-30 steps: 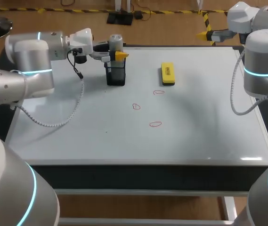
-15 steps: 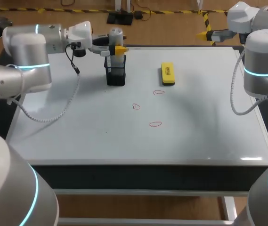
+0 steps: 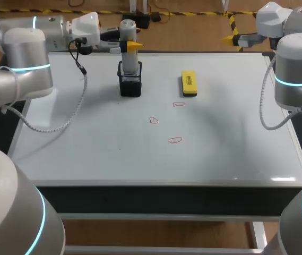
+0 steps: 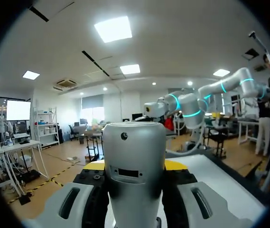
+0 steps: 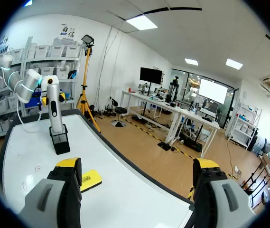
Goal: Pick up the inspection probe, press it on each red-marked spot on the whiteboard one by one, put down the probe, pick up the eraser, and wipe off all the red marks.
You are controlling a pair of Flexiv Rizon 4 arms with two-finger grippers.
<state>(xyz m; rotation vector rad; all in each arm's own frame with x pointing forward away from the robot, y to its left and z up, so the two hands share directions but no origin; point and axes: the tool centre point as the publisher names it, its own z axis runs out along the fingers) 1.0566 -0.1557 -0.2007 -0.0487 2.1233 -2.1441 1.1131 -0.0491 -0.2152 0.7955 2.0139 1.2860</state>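
Change: your left arm has risen and drawn back toward 10 o'clock over the last second, lifting the probe [image 3: 129, 50] higher in the holder [image 3: 130, 85]. The eraser, the marks and your right arm have stayed put.
Near red mark [image 3: 175, 140]: a small loop near the middle of the whiteboard [image 3: 219, 149].
Middle red mark [image 3: 153, 120]: at 10 o'clock from the near one, close by.
Far red mark [image 3: 179, 104]: at 12 o'clock from the near one.
Eraser [image 3: 189, 83]: yellow, lying flat just past the far mark at 12 o'clock, apart from it.
Holder: black mesh cup, upright, at 9 o'clock from the eraser.
Probe: grey cylinder, upright, its lower end still inside the holder.
Left tool [image 3: 131, 47]: pinching the probe's upper part from both sides; your wrist view shows the yellow fingertips [image 4: 174, 164] flanking the grey body.
Right tool [image 5: 137, 166]: fingers spread wide with nothing between them, held at the table's far 1 o'clock corner, well apart from the eraser.
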